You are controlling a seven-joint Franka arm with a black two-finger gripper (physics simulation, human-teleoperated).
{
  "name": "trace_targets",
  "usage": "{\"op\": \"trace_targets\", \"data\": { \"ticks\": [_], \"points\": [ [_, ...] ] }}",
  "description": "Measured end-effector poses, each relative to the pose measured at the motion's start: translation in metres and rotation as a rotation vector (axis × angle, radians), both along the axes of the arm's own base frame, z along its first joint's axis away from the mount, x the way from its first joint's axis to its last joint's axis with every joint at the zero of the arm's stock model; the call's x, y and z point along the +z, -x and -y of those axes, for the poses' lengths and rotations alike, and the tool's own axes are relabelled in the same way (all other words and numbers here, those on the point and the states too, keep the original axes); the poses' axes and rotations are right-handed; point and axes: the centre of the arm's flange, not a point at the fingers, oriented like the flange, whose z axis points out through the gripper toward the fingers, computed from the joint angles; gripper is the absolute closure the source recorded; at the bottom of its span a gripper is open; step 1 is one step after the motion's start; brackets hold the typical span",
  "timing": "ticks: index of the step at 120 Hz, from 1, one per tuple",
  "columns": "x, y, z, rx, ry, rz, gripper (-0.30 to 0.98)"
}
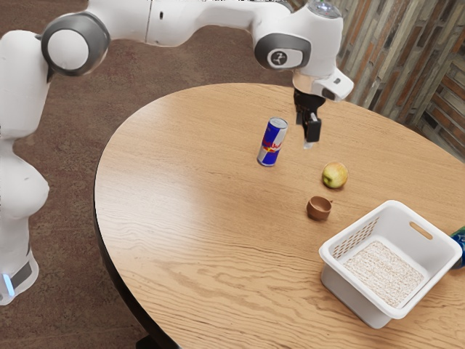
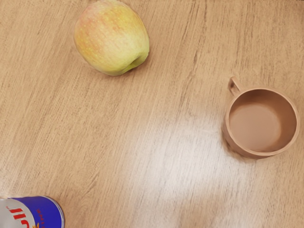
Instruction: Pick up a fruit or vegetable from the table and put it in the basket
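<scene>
The apple (image 1: 335, 175) is lying on the table (image 1: 211, 211), lower than the gripper (image 1: 308, 141) and off toward the exterior view's right and its near side. It is showing yellow-green skin with a reddish blush, and it is sitting apart from the gripper, near the mug. The gripper is hovering above the tabletop, pointing down; whether it is standing open or closed, I cannot tell. The small brown mug (image 1: 319, 209) is standing upright below the gripper's level, farther toward the exterior view's near side than the apple, its mouth facing up and its handle jutting out on the apple's side. The Red Bull can (image 1: 272, 142) is standing upright near the gripper, on its exterior-view left, blue and silver with red lettering, apart from the apple and the mug. Well apart from the gripper, past the mug toward the exterior view's near right, the white basket (image 1: 336, 279) is resting on the table, showing a pale, speckled bottom, perforations in one side and a handle slot in another. Farther still from the gripper, just beside the basket, a blue-and-green object (image 1: 460, 238) is sitting partly cut off by the exterior view's right edge.
</scene>
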Motion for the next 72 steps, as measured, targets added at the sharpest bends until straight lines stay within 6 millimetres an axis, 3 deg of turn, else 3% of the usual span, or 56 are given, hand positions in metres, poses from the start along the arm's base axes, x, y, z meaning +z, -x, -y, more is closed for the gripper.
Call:
{"op": "trace_targets", "data": {
  "ticks": [14, 31, 48, 63, 72],
  "points": [
    [-0.026, -0.02, -0.03, -0.001, -0.039, 0.024, 0.02],
    [-0.037, -0.027, -0.063, 0.029, -0.081, 0.033, 0.02],
    [-0.047, -0.02, -0.13, 0.076, 0.01, 0.021, 0.02],
    [-0.043, -0.051, -0.102, 0.024, -0.028, 0.075, 0.02],
    [-0.054, -0.062, -0.092, 0.001, -0.042, 0.076, 0.02]
  ]
}}
